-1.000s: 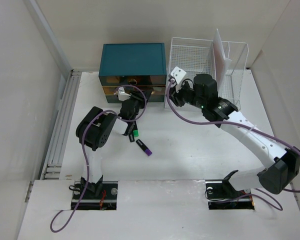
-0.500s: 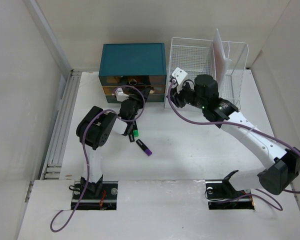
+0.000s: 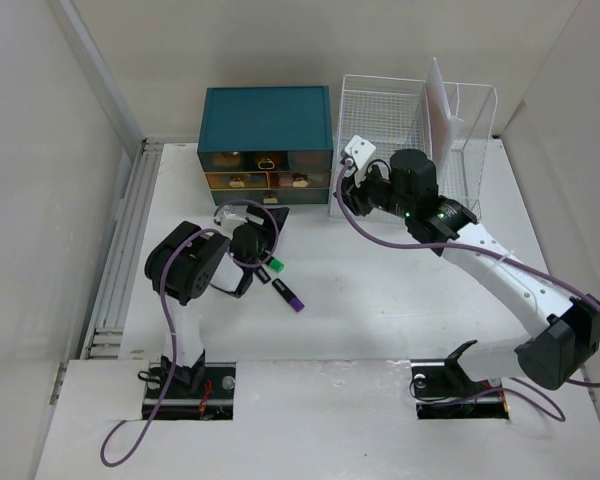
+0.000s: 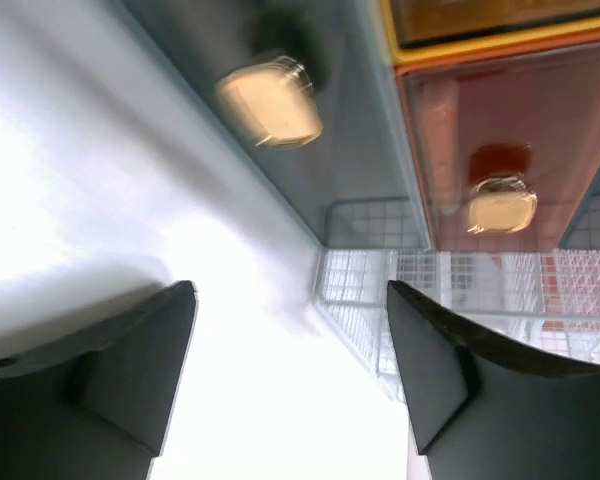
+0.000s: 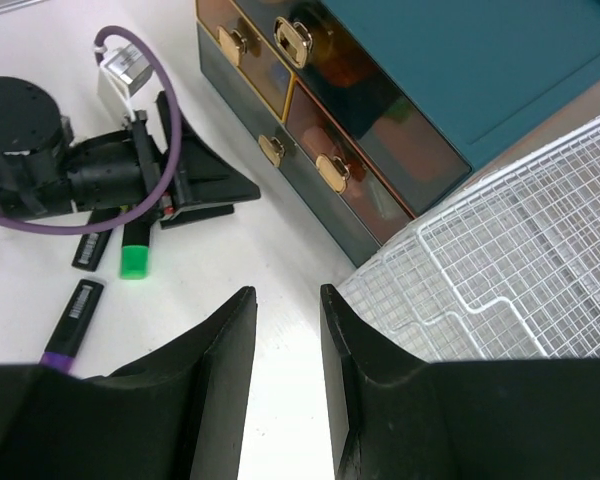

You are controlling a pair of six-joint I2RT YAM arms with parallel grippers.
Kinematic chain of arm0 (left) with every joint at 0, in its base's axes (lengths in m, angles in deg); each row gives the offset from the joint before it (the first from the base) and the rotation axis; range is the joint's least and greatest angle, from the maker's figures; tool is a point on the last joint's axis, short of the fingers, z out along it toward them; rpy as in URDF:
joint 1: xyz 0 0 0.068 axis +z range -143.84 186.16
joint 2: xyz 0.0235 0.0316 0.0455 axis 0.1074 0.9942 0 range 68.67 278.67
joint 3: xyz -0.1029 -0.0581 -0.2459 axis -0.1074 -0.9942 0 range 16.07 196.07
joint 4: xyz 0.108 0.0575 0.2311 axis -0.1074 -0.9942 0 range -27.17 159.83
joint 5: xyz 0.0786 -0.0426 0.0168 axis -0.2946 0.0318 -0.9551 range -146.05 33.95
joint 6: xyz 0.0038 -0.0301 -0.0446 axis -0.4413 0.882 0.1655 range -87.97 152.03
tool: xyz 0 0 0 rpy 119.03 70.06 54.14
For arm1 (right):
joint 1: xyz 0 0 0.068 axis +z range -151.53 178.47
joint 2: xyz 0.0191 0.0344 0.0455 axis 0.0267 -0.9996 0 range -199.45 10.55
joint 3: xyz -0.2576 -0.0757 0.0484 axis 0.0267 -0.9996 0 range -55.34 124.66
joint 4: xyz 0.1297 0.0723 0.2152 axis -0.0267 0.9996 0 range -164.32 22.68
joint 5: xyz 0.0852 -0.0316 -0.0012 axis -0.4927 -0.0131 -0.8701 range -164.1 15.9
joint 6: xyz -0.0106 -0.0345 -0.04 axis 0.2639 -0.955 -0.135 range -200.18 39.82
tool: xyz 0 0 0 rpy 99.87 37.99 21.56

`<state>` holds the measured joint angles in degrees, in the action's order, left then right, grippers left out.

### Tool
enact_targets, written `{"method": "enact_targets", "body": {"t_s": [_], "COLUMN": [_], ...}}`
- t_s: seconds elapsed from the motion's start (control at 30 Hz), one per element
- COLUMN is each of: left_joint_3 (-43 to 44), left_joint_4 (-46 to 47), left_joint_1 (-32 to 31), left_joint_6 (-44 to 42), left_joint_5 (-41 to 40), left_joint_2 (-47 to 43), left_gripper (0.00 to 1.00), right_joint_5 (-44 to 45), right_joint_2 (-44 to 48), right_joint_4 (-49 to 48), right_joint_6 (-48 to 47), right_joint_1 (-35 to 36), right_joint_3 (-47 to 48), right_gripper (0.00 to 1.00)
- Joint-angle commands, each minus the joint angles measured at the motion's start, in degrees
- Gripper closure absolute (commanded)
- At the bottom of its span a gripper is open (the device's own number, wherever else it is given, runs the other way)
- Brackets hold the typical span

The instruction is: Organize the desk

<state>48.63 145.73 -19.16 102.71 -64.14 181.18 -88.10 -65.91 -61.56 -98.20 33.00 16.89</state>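
Though aimed at the drawer chest (image 3: 265,115), the left gripper (image 4: 290,295) (jaws wide, empty) is pictured nearest the green-capped marker (image 3: 271,268), slantwise behind it on the desk (image 3: 380,310).

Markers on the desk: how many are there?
3, all on the desk. A green-capped marker and a black marker lie side by side, the black one partly hidden; a purple-capped marker lies a little apart.

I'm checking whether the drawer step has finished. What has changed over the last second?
The left gripper drew back from the front of the teal drawer chest toward the near edge; its fingers are open and empty. The right gripper, the purple marker and the wire rack stayed put.
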Motion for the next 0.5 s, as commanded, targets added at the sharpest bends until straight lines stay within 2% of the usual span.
{"method": "enact_targets", "body": {"t_s": [0.0,0.13,0.3,0.47], "left_joint_3": [-3.11,-4.26,-3.64,0.48], "left_joint_4": [24.90,27.10,27.11,24.74], "left_joint_1": [0.27,2.11,4.40,6.34], "left_joint_6": [0.52,1.65,2.19,2.89], "left_joint_5": [-1.83,-2.53,-3.06,-3.06], "left_joint_2": [-3.00,-1.68,0.17,1.57], "left_gripper": [0.28,0.36,0.37,0.37], "right_joint_5": [-1.47,-1.47,-1.47,-1.99], "right_joint_2": [2.02,2.02,2.02,2.02], "right_joint_4": [-2.65,-2.65,-2.65,-2.65], "right_joint_6": [1.15,1.15,1.15,1.15], "right_joint_1": [-0.33,-0.33,-0.33,-0.33], "right_joint_3": [-0.16,-0.16,-0.16,-0.68], "right_gripper": [0.63,0.63,0.62,0.62]}}
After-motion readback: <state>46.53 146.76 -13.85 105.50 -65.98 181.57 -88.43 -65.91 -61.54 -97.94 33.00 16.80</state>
